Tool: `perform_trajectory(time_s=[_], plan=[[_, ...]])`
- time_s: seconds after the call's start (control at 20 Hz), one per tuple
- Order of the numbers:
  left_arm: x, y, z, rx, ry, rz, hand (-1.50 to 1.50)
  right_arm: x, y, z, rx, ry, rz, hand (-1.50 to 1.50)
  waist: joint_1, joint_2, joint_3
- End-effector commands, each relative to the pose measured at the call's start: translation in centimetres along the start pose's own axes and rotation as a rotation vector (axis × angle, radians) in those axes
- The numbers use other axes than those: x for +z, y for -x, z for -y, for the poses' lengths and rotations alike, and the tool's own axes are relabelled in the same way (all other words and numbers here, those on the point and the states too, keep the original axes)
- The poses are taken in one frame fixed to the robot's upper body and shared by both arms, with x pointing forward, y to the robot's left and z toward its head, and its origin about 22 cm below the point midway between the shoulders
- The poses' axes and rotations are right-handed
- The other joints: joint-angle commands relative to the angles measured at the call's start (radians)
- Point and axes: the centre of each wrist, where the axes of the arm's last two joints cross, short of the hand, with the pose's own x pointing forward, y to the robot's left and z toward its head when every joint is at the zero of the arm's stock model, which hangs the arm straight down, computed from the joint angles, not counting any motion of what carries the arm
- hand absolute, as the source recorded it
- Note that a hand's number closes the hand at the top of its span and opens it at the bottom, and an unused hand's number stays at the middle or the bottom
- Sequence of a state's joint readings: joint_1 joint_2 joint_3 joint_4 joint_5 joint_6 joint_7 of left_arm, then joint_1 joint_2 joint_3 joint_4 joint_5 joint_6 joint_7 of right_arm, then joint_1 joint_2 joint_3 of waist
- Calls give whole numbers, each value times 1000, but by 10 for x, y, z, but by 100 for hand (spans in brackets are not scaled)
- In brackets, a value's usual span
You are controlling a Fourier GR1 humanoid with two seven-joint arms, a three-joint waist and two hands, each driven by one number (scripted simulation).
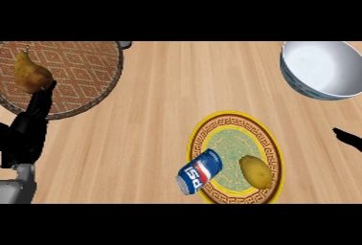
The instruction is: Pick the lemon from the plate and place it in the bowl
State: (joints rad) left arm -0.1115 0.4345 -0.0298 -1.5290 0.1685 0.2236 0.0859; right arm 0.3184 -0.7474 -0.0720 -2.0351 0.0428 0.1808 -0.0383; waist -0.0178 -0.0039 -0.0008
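While the lemon [256, 171] lies on the plate [272, 143], right hand [348, 138] hovers nearby, grip unclear.

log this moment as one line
stage: pre-grasp | lemon: on plate beside can | bowl: empty | left hand: open | right hand: at edge

A blue soda can [199, 171] lies on its side across the left rim of the plate, its top end pointing up and to the right. Far up and to the left of the can, a round woven mat [78, 72] with a red diamond pattern lies flat. A brownish pear [29, 72] rests on the left part of this mat.
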Motion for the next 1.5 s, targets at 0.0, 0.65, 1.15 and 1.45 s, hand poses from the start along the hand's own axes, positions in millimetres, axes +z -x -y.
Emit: perform_trajectory(time_s=[0.0, 0.65, 1.15, 1.45], plan=[[-10, -2, 5, -10, 13, 8, 0, -8, -9, 15, 8, 6, -35, -150, 13, 4, 1], [-8, -13, 24, 15, 71, 21, 0, -95, -79, 32, 286, -297, -160, -150, 67, 13, -1], [-16, -8, 0, -5, 31, 24, 0, -154, -75, -12, 327, -616, -225, -150, 37, 7, 0], [-12, -8, 13, -2, 28, 19, 0, -159, -69, -18, 410, -787, -296, -150, 23, 5, 0]])
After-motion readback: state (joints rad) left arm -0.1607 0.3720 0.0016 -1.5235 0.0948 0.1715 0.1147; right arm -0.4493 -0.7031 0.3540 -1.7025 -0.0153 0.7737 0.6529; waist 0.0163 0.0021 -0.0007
